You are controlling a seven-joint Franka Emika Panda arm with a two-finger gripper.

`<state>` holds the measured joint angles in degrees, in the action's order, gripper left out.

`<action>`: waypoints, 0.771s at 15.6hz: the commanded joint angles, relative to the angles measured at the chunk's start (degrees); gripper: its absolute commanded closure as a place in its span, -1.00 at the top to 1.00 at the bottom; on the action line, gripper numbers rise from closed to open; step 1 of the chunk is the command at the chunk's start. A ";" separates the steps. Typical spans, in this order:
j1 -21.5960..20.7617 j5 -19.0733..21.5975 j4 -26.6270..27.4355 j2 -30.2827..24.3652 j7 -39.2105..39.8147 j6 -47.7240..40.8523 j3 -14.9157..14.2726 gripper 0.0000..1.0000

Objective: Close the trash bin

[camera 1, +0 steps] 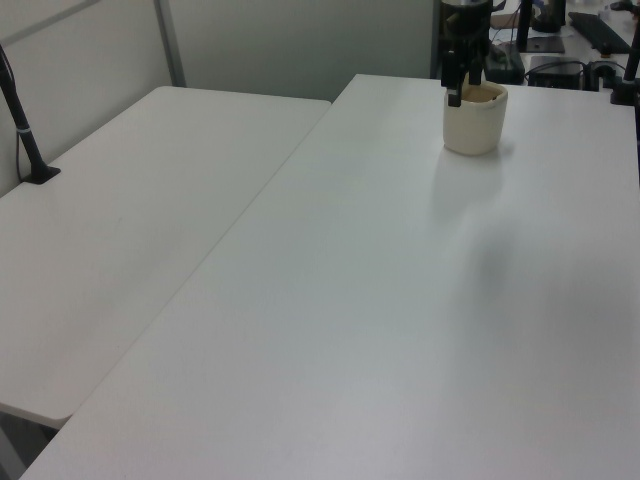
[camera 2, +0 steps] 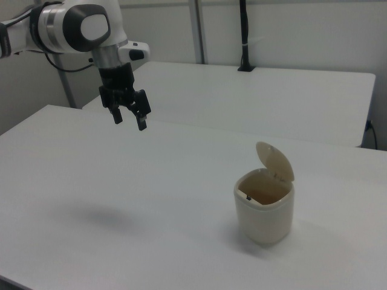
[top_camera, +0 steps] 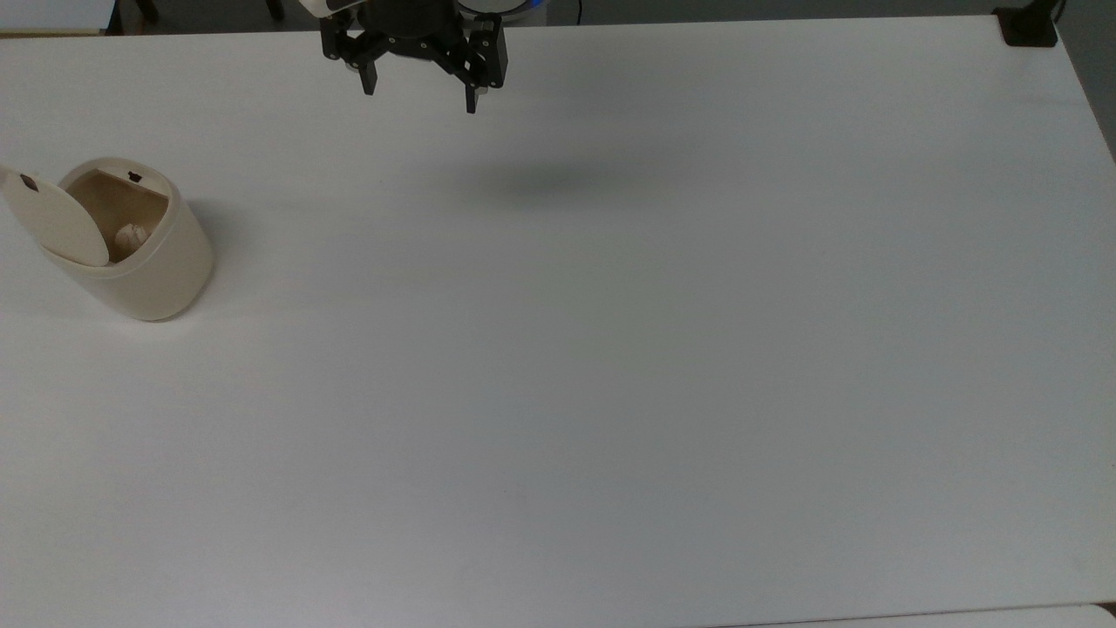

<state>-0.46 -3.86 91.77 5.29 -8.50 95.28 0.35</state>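
Trash bin (top_camera: 157, 270) sits with lid (top_camera: 54, 220) up; your gripper (top_camera: 418, 92), fingers spread and empty, hangs well apart—approach, then press the lid down.

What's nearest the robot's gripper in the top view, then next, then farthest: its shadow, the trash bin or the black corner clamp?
From the gripper:
1. shadow, on the table just beside it.
2. trash bin, at the top view's left.
3. black clamp, the top view's far right corner.
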 commanded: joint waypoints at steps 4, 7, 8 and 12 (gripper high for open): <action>-0.07 1.05 1.48 -1.86 1.38 -0.45 -0.97 1.00; 0.19 1.14 1.48 -1.86 1.30 -0.53 -0.97 1.00; 0.28 1.14 1.48 -1.86 1.30 -0.53 -1.06 0.98; 1.24 1.40 -0.09 -1.69 2.61 -0.62 -1.67 -0.17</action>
<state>-0.11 -3.86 91.73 5.09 -8.36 95.28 -0.34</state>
